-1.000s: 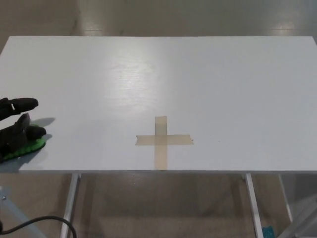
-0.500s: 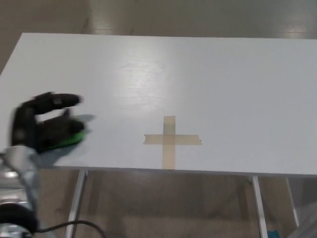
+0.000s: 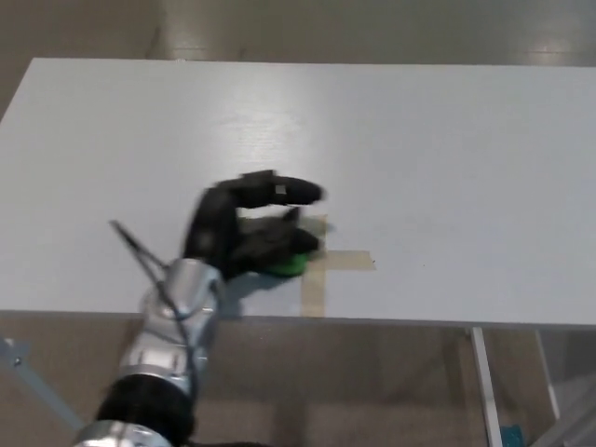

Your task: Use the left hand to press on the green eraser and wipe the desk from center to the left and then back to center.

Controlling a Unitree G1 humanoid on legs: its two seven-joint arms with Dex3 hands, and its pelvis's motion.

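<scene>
Left arm reaches over the counter (image 3: 447, 140).
Left robot hand (image 3: 247, 228) presses the green eraser (image 3: 287, 264), fingers clamped on it, beside the tape cross (image 3: 321, 275).

lab/test space | bare white desk (image 3: 447, 140) | tape cross (image 3: 321, 270) | concrete floor (image 3: 372, 28)

White desk (image 3: 447, 158) bare all round, flat tape cross (image 3: 321, 270) under left hand (image 3: 251, 233), no obstacle
</scene>
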